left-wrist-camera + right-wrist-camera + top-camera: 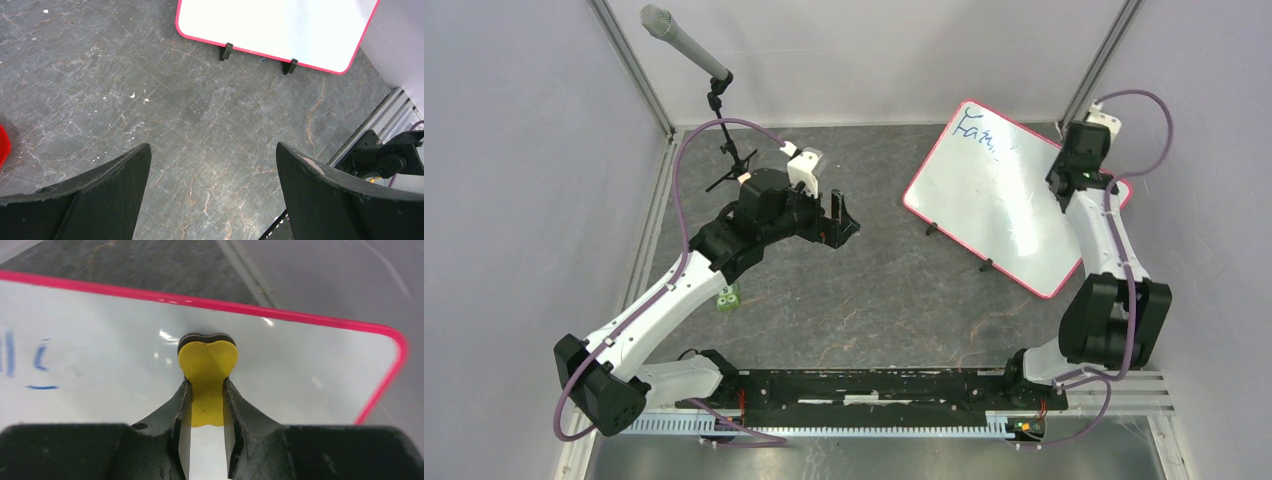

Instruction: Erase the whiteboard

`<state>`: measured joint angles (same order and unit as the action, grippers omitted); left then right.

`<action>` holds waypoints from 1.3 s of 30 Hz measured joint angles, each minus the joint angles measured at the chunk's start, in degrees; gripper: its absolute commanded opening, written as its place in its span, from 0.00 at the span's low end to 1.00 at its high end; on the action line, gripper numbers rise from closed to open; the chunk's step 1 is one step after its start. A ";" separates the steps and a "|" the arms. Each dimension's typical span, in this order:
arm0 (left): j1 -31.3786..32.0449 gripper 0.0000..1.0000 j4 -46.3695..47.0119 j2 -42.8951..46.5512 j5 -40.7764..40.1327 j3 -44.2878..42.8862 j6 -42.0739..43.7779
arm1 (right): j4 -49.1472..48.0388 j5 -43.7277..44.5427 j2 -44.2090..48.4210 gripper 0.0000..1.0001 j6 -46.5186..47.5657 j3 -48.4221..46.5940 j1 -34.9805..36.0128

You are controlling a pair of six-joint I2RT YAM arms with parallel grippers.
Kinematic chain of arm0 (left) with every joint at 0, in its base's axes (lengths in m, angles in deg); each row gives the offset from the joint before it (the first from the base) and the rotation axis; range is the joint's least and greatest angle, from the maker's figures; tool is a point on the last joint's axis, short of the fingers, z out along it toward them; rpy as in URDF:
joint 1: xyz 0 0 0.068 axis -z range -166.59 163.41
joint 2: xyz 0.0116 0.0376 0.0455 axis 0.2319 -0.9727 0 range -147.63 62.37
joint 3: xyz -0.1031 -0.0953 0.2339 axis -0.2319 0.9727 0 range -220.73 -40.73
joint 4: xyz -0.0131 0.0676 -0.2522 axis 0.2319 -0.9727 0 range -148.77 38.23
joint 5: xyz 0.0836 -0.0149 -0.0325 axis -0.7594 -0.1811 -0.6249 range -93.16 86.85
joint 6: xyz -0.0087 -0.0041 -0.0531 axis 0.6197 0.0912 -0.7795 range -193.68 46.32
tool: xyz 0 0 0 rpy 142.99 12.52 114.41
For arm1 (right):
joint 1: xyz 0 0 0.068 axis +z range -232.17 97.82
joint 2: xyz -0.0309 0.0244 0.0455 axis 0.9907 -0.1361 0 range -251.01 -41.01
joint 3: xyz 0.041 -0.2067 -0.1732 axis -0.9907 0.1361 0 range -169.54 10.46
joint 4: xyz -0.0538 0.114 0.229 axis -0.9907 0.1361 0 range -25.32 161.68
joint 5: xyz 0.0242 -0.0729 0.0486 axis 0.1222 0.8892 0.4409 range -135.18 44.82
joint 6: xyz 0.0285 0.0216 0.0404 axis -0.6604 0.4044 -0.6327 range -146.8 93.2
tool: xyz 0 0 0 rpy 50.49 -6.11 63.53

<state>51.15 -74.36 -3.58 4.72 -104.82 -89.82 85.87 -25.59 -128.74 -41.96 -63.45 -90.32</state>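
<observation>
right gripper [206, 386] with eraser [207, 357] over whiteboard [300, 370] corner

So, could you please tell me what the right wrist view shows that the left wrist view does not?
Only the right wrist view shows the right gripper shut on a yellow eraser, and blue writing on the whiteboard. Only the left wrist view shows the open left gripper and the board's two black feet. Both show the white board surface with its pink-red frame.
</observation>
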 measured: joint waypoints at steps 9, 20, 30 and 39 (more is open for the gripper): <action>0.00 1.00 0.00 0.02 0.20 0.00 0.00 | -1.62 2.10 6.16 0.24 1.07 6.36 -2.95; 0.00 1.00 -0.02 0.33 0.11 0.00 0.00 | -1.79 6.01 -7.13 0.24 -0.07 -5.84 10.47; 0.00 1.00 -0.02 0.39 -0.26 0.00 0.00 | 0.74 6.43 -23.32 0.24 -2.19 -27.17 18.84; 0.00 1.00 -0.02 0.39 -0.24 0.00 0.00 | 0.31 8.04 -21.94 0.24 -2.36 -24.87 18.86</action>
<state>51.15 -74.39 -3.19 4.48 -104.82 -89.82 86.18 -17.54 -150.68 -44.32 -88.32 -71.45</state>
